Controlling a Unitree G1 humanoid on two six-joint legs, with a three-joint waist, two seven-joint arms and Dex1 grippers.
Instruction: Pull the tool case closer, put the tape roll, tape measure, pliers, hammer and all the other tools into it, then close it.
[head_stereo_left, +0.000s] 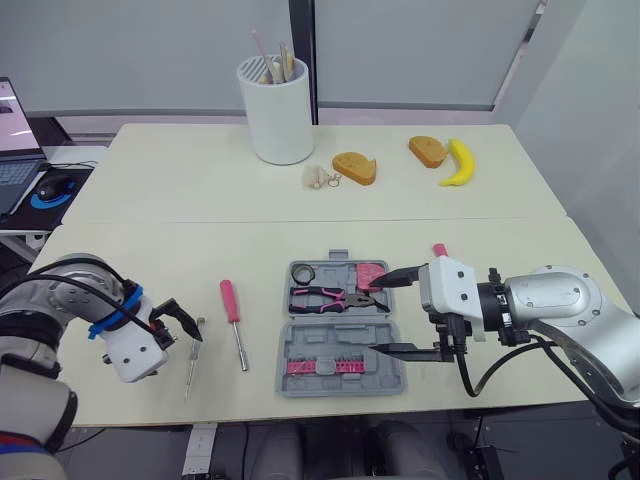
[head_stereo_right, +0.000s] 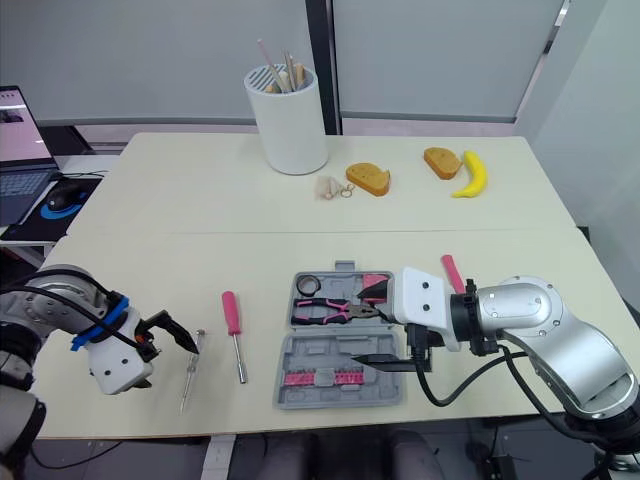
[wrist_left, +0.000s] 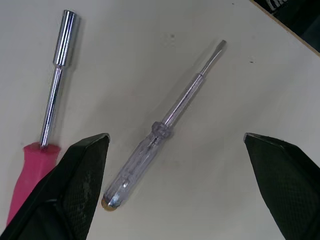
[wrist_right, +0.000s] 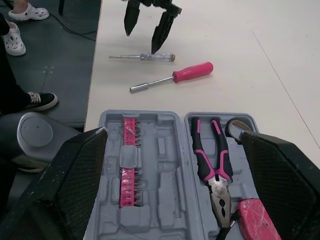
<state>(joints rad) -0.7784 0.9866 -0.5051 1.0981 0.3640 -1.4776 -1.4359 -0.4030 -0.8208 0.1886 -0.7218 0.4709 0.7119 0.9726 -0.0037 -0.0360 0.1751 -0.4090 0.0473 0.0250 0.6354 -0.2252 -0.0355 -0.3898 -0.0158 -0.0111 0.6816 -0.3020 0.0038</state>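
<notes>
A white cylindrical holder (head_stereo_left: 276, 110) was seen standing at the far side of the worktop (head_stereo_left: 180, 190), with several sticks (head_stereo_left: 275, 60) held upright in it. Near it, a small pale object with a ring (head_stereo_left: 318, 178) was laid just beside 1 brown bread slice (head_stereo_left: 354, 167). Further right, a 2nd slice (head_stereo_left: 428, 150) was set just beside a yellow banana (head_stereo_left: 460, 163). Beyond the left edge, a laptop (head_stereo_left: 15, 140) and a mouse (head_stereo_left: 52, 185) on a blue pad (head_stereo_left: 45, 199) were placed.
</notes>
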